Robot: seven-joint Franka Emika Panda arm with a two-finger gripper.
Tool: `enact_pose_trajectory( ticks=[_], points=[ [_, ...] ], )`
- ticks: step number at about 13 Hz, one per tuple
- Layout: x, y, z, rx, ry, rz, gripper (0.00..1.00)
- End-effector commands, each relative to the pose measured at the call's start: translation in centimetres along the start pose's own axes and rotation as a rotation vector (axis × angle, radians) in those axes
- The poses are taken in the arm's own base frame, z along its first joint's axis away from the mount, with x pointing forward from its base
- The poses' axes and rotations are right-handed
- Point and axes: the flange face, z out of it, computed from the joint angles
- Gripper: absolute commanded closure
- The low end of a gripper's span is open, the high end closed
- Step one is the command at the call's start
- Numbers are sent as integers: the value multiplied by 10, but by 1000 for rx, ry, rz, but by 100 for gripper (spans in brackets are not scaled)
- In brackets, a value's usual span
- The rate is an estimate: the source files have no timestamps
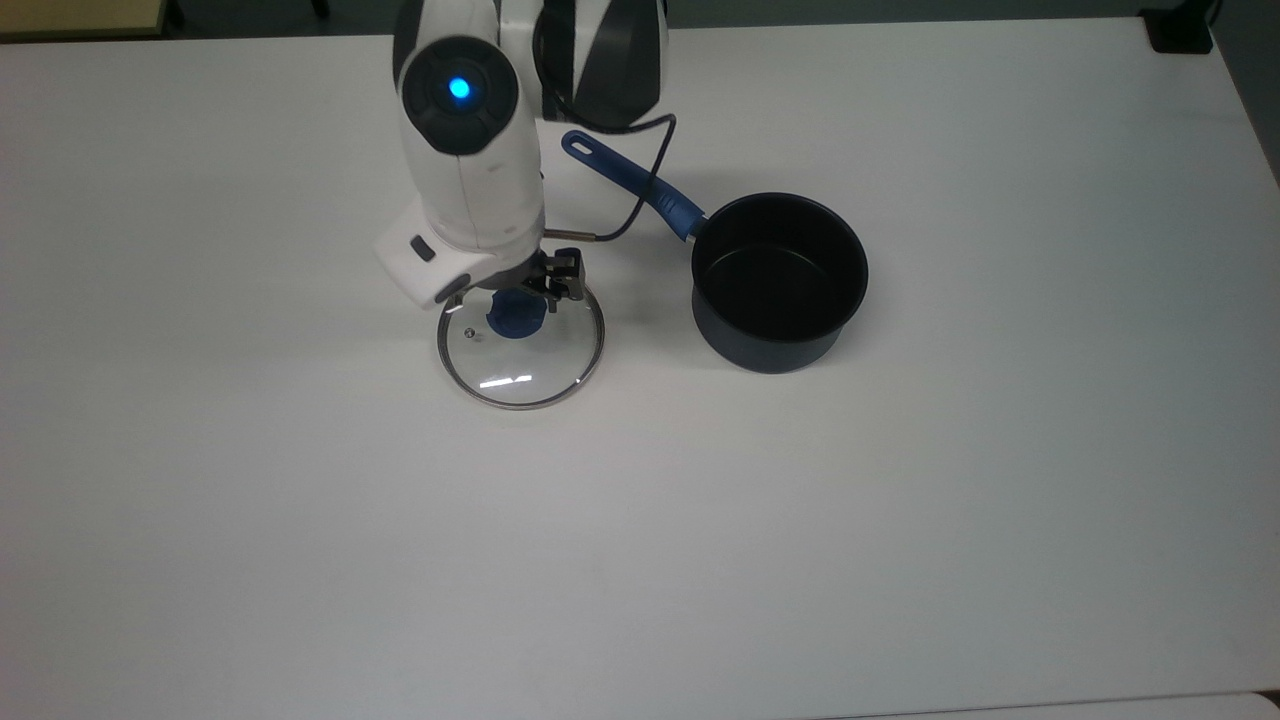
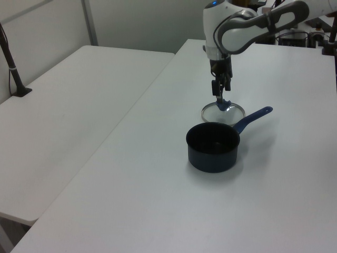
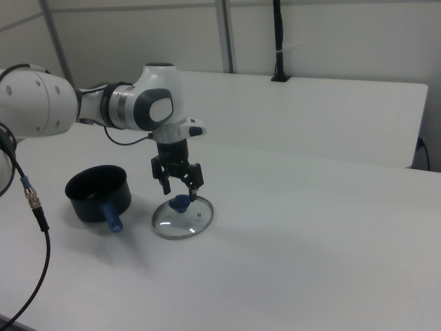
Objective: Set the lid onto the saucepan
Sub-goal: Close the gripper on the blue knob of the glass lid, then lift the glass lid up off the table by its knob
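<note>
Lying flat on the white table (image 1: 900, 520) is the round clear glass lid with a silver metal rim (image 1: 521, 347), carrying a blue knob (image 1: 516, 318) at its centre and a small steam vent beside it. A strip of light is glinting off the glass in the top view. The black two-finger gripper (image 3: 180, 189) of the white robot arm (image 1: 463, 160) is hanging directly above the knob, its jaws spread apart on either side of it and just starting to close; in the right view the fingertips are sitting just above the knob.

Standing upright on the same table, near the lid and apart from it at the top view's right, is the small deep saucepan, dark navy outside and black inside (image 1: 779, 280). Its long blue handle (image 1: 632, 184), with a hole at the end, is pointing toward the top view's upper left, and a black cable (image 1: 640, 205) is crossing over it.

A second white table (image 2: 68, 121) is adjoining the first at the left view's left, and pale partition walls (image 3: 324, 38) are closing off the room behind.
</note>
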Motion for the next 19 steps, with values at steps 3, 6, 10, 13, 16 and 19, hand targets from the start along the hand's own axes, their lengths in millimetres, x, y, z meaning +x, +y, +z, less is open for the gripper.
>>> enact_pose_trajectory(
  ticks=[3,6,10,13,16,19],
  points=[
    [4,-11,23,-24,21,-10,14],
    [3,-9,25,-24,16,-7,38],
    [0,-8,20,-22,8,-6,55],
    [-8,9,-3,-18,-11,14,60],
    [-10,35,-47,-10,16,57,60],
    [-14,59,-88,23,36,99,60]
  ],
)
